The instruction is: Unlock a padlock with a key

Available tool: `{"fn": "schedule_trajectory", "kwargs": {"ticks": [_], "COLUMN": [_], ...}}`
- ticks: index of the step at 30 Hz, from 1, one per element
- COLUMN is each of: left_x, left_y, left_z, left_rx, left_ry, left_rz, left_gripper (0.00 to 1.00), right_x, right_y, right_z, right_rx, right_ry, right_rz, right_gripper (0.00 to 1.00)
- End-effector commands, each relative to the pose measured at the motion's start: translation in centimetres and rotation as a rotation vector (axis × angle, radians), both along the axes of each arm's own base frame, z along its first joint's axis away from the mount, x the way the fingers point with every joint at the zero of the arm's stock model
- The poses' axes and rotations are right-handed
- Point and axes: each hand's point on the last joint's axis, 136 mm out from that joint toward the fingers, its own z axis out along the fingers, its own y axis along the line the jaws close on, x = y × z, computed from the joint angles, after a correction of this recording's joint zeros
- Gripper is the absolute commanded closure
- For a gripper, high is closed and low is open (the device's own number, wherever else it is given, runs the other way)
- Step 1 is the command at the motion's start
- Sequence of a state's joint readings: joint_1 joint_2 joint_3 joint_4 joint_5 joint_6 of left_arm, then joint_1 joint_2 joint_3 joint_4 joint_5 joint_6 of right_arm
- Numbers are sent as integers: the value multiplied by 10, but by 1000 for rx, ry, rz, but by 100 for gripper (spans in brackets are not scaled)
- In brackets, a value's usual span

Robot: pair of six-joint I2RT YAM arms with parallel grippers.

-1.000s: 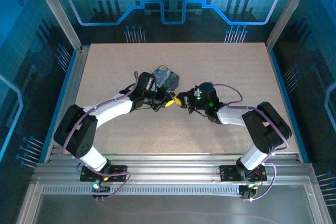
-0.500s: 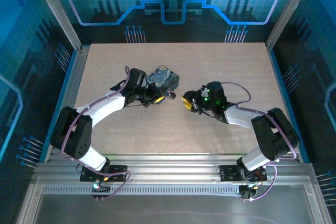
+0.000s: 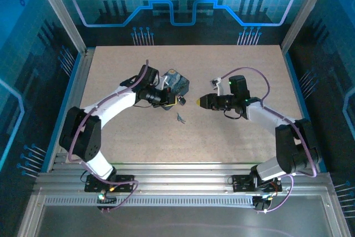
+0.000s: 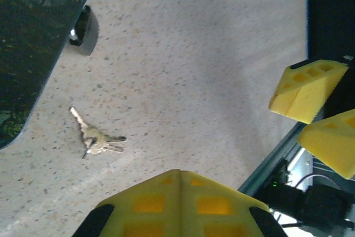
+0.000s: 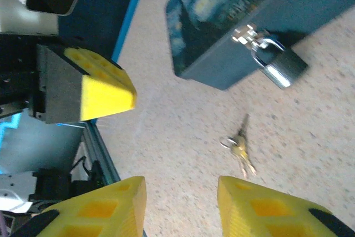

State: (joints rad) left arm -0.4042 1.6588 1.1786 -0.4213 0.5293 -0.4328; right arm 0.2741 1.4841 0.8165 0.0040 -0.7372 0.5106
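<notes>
The small bunch of keys [image 3: 180,117] now lies loose on the table [image 3: 238,70], just below the middle of the top view, between the two arms and held by neither. The left gripper [image 4: 178,192] has its yellow pads pressed together on nothing. The right gripper [image 5: 182,198] has its jaws apart and empty. The padlock [image 5: 275,64] hangs on the clasp of the dark box [image 5: 222,15], at the upper right of the right wrist view, and its loop looks closed. So I judge the key must be picked up again before any unlocking. One second ago the two grippers met tip to tip at the centre and no keys lay on the table; since then the right one has drawn back
</notes>
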Motion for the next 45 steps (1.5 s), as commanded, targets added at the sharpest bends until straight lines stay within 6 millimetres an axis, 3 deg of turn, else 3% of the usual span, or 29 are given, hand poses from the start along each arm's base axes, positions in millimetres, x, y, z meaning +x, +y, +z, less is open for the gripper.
{"fn": "schedule_trajectory", "kwargs": {"ticks": [1,5,8,22,32,40,45], "left_x": [-18,-27,-32,-14,-4,-23,-28], "left_y": [-2,8,9,-6,-13,-4,-1], "left_z": [-19,-41,-49,-89,-107,-123,-134], "left_rx": [138,301,346,504,610,773,796], "left_ry": [6,26,30,28,22,39,60], "left_rz": [-78,-29,23,143,163,164,179], "left_gripper": [88,65,58,48,55,61,70], "right_x": [-10,-14,-15,-18,-20,-21,-24], "right_y": [-6,-16,-21,-10,-4,-4,-6], "right_z": [-16,-29,-30,-43,-48,-47,-47], "right_rx": [-52,-118,-139,-119,-106,-108,-109], "right_ry": [41,70,71,110,114,106,103], "right_rz": [7,-54,-79,-79,-57,-52,-54], "right_gripper": [62,62,61,62,63,64,65]}}
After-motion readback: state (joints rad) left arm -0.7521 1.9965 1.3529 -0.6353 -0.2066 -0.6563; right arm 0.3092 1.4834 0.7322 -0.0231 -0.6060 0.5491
